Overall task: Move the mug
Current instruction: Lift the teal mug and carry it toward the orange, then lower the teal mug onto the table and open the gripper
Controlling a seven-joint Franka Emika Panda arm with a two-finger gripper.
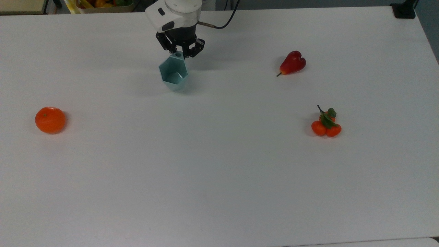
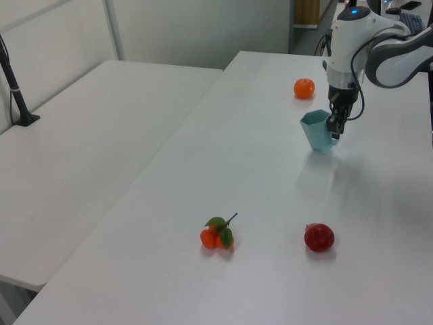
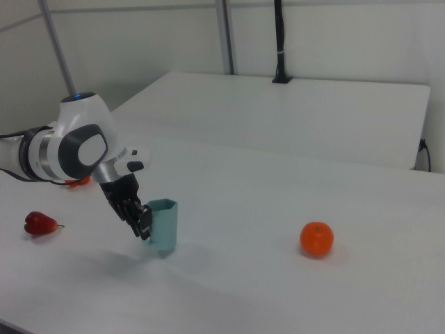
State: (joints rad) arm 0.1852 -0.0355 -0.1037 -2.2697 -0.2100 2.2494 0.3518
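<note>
The mug [image 1: 174,74] is a pale teal faceted cup with a hexagonal rim, near the far edge of the white table [image 1: 219,171] in the top view. It is slightly tilted, with its narrow base close to the tabletop [image 2: 318,131] [image 3: 163,224]. My gripper [image 1: 178,55] is shut on the mug's small tab handle, coming down from above on the far side in the top view. In the left view the gripper [image 2: 334,131] is at the mug's right; in the right view the gripper [image 3: 143,221] is at the mug's left.
An orange [image 1: 50,119] lies at the top view's left. A red pear-like fruit [image 1: 292,62] and a cluster of small oranges with leaves [image 1: 326,124] lie at the top view's right. A tray of produce [image 1: 103,4] sits beyond the far edge.
</note>
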